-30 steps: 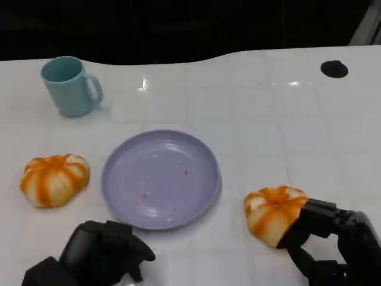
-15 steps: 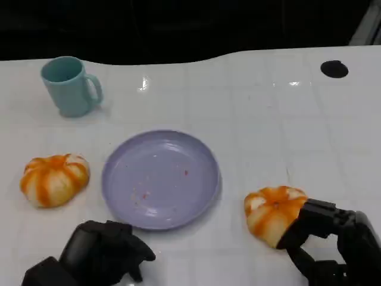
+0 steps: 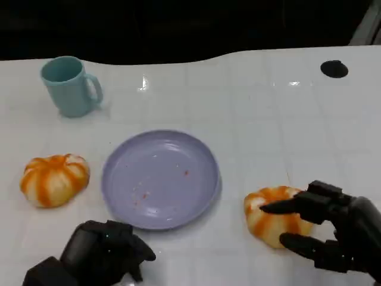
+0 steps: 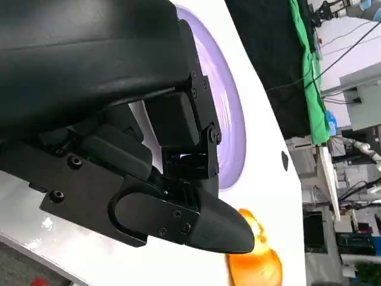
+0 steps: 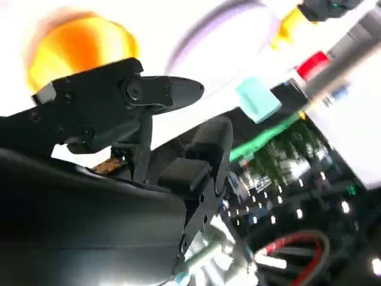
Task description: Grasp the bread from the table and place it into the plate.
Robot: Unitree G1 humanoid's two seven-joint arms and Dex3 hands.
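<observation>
Two orange-and-white striped breads lie on the white table. One bread [image 3: 269, 215] is right of the lilac plate [image 3: 122, 164], the other bread [image 3: 53, 179] is left of it. My right hand [image 3: 336, 232] hovers above the right bread's near right side, fingers spread: one reaches over its top, another is above its lower edge. They do not grip it. In the blurred right wrist view the same bread [image 5: 77, 44] sits beyond my fingers [image 5: 149, 92]. My left hand [image 3: 101, 253] rests curled, holding nothing, near the plate's front edge; its wrist view shows the plate [image 4: 233, 119] and the bread [image 4: 257, 265].
A teal mug [image 3: 70, 85] stands at the back left, also visible as a teal mug [image 5: 257, 98] in the right wrist view. A black round spot [image 3: 334, 69] marks the table's far right. The table's back edge runs behind the mug.
My right hand's fingers have uncurled and spread above the right bread. The bread, the plate and my left hand have stayed in place.
</observation>
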